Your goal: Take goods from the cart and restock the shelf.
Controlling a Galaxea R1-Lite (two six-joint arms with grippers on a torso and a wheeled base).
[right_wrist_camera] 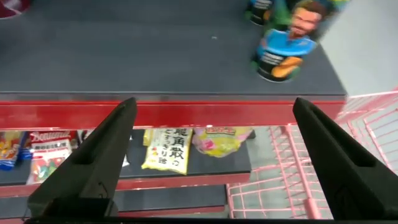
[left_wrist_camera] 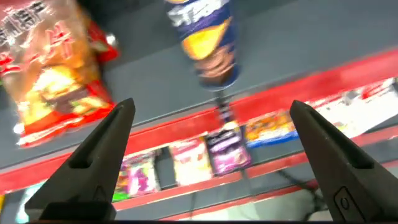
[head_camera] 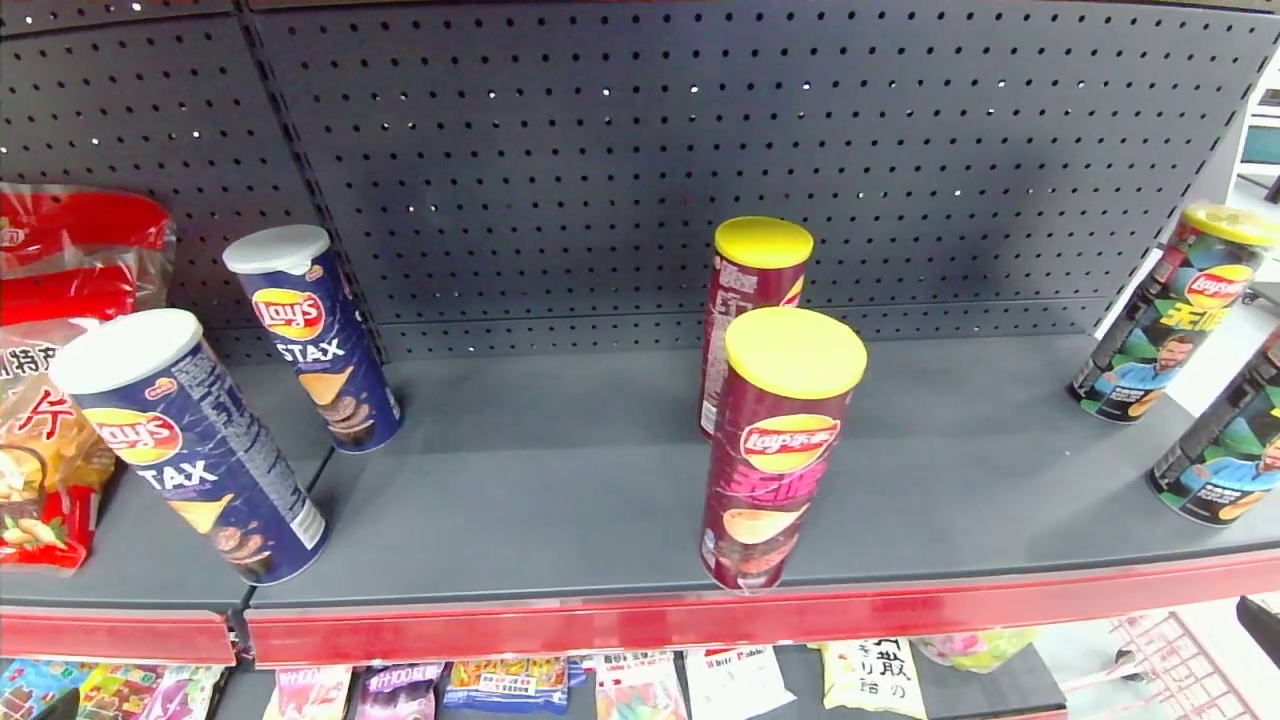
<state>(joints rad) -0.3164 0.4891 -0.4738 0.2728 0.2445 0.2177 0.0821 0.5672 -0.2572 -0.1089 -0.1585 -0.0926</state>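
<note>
On the grey shelf (head_camera: 560,500) stand two blue chip cans (head_camera: 195,445) at the left, two maroon cans with yellow lids (head_camera: 775,450) in the middle, and two green-and-black cans (head_camera: 1165,315) at the right. My left gripper (left_wrist_camera: 211,104) is open and holds nothing. It hovers in front of the red shelf edge (left_wrist_camera: 186,127), below a blue can (left_wrist_camera: 208,37). My right gripper (right_wrist_camera: 214,100) is also open and holds nothing. It faces the red edge (right_wrist_camera: 186,112) near a green-and-black can (right_wrist_camera: 286,43). The pink wire cart (right_wrist_camera: 329,168) is beside the shelf end.
Snack bags (head_camera: 50,400) fill the shelf's far left, also seen from the left wrist (left_wrist_camera: 50,74). The lower shelf holds several snack packets (head_camera: 640,685). A perforated back panel (head_camera: 640,150) closes the rear. Bare shelf lies between the can groups.
</note>
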